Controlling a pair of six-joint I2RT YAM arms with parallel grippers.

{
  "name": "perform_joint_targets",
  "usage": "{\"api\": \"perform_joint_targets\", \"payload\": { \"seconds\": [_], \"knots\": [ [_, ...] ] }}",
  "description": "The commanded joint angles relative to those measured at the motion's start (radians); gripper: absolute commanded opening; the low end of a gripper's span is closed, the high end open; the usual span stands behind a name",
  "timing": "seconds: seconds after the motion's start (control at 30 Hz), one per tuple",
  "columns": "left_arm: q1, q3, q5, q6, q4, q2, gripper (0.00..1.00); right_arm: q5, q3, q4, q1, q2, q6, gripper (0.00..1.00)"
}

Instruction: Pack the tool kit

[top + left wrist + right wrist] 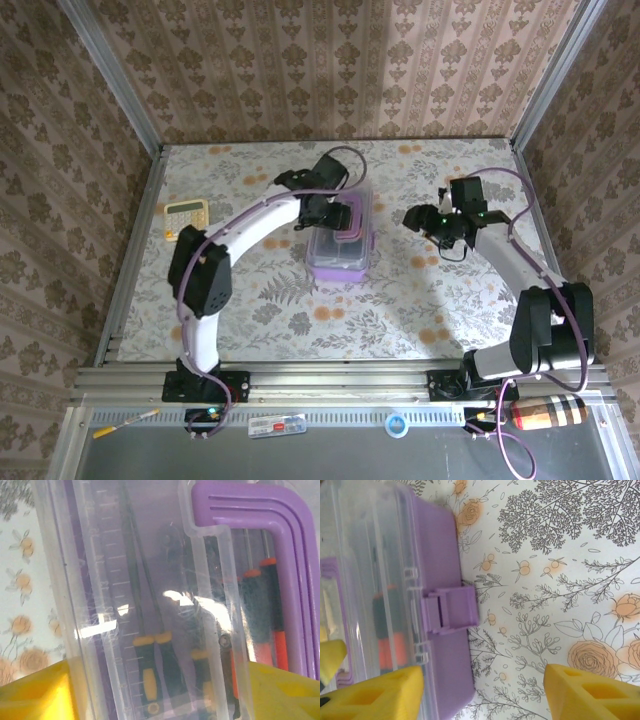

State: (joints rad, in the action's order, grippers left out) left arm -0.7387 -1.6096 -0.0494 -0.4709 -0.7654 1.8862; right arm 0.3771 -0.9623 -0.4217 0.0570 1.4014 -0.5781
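Left wrist: screwdrivers (150, 676) beneath clear lid (95, 555), purple handle (282, 555).

We see the left gripper (318, 211) over the small translucent purple plastic box (341, 262); the right gripper (413, 217) hangs apart to its right.

The left arm (240, 235) curved up and rightward from its base, and the left gripper (322, 212) pointed down with its fingers spread wide. The right arm (520, 272) bent up and leftward, the right gripper (420, 220) likewise parted wide.
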Motion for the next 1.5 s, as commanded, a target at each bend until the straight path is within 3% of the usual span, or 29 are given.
{"api": "perform_joint_targets", "payload": {
  "seconds": [0.0,0.2,0.33,0.43,0.6,0.73,0.77,0.83,0.97,1.0,1.1,1.17,1.23,1.37,1.47],
  "knots": [
    [0.010,0.136,-0.003,-0.059,-0.036,-0.051,0.58,0.012,0.027,-0.031,0.000,-0.044,0.017,0.66],
    [0.012,0.265,0.005,-0.020,-0.055,-0.163,0.64,0.039,0.058,-0.016,0.001,-0.070,0.004,0.66],
    [0.015,0.262,-0.011,0.026,-0.091,-0.213,0.70,0.058,0.072,-0.002,0.002,-0.076,0.003,0.66],
    [0.003,0.193,-0.056,0.052,-0.147,-0.264,0.75,0.108,0.092,0.033,0.004,-0.081,0.004,0.67],
    [-0.009,0.075,-0.154,0.078,-0.240,-0.328,1.00,0.157,0.148,0.145,0.028,-0.108,0.012,0.68],
    [-0.023,0.114,-0.322,0.047,-0.207,-0.430,1.00,0.183,0.194,0.254,0.057,-0.138,-0.013,0.69],
    [-0.008,0.153,-0.318,0.030,-0.172,-0.467,1.00,0.187,0.212,0.298,0.068,-0.145,-0.032,0.69],
    [0.056,0.268,-0.202,0.008,-0.045,-0.552,1.00,0.192,0.256,0.394,0.083,-0.146,-0.073,0.70],
    [0.275,0.486,0.212,-0.107,0.164,-0.641,1.00,0.189,0.273,0.457,0.101,-0.073,-0.135,0.69],
    [0.306,0.485,0.228,-0.094,0.150,-0.633,1.00,0.225,0.260,0.455,0.100,-0.045,-0.144,0.69],
    [0.218,0.425,0.096,-0.015,0.054,-0.601,1.00,0.306,0.268,0.547,0.104,0.054,-0.180,0.70],
    [0.161,0.381,0.007,0.018,-0.001,-0.577,1.00,0.300,0.293,0.618,0.105,0.073,-0.212,0.77],
    [0.153,0.376,0.017,0.033,0.001,-0.566,1.00,0.290,0.302,0.645,0.108,0.076,-0.217,0.85],
    [0.139,0.367,0.045,0.041,-0.001,-0.520,0.90,0.296,0.284,0.627,0.116,0.083,-0.204,0.86],
    [0.078,0.306,-0.040,0.048,-0.082,-0.435,0.91,0.265,0.274,0.572,0.118,0.098,-0.185,0.84]
  ]
}}
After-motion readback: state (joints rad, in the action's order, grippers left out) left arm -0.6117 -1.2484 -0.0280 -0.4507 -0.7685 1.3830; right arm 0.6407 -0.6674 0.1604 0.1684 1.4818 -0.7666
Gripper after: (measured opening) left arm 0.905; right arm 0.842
